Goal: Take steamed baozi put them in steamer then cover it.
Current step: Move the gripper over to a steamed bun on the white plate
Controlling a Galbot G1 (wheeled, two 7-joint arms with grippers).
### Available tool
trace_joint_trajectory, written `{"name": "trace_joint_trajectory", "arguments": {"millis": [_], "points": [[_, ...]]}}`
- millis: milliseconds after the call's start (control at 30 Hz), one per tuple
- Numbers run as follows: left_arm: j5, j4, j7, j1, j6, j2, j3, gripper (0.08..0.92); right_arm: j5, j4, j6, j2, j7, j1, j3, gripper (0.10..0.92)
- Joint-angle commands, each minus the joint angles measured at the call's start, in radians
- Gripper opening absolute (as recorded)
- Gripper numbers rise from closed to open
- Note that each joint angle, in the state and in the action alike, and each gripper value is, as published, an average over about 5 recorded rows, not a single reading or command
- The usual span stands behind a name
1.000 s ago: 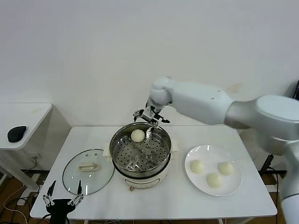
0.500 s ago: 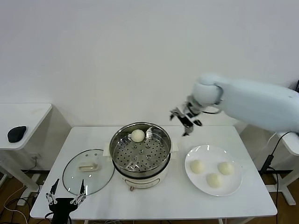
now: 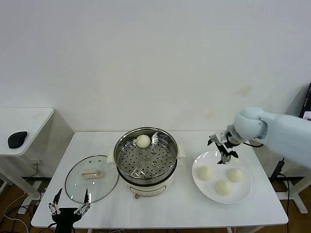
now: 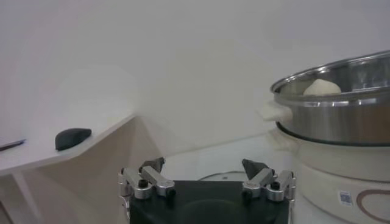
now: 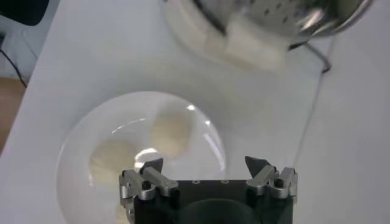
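Observation:
The steel steamer (image 3: 146, 160) stands at the table's middle with one baozi (image 3: 143, 141) on its perforated tray, at the far side. Three more baozi (image 3: 205, 173) lie on a white plate (image 3: 243, 194) to its right. My right gripper (image 3: 223, 148) is open and empty, hovering above the plate's far edge. In the right wrist view two baozi (image 5: 171, 134) show beyond the open gripper (image 5: 206, 164). The glass cover (image 3: 92, 177) lies flat on the table left of the steamer. My left gripper (image 3: 68, 206) is open, parked at the table's front left corner.
A second white table (image 3: 24, 121) with a black mouse (image 3: 17, 138) stands at the far left. The steamer's side also shows in the left wrist view (image 4: 341, 122). A white wall runs behind the table.
My right gripper has swung from over the steamer's far rim to the right and down, to above the plate. The baozi in the steamer has stayed. The left arm has not moved.

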Motion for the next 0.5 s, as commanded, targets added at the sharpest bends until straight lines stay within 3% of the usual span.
{"name": "trace_joint_trajectory", "arguments": {"millis": [33,500], "points": [[0.000,0.004,0.001,0.000,0.000,0.000,-0.003,0.823,-0.053,-0.004,-0.021,-0.056,0.005,-0.183,0.104,0.823],[-0.006,0.016,0.003,0.004,0.001,0.000,-0.032,0.823,-0.093,-0.173,-0.001,0.114,0.048,-0.371,0.227,0.823]]}}
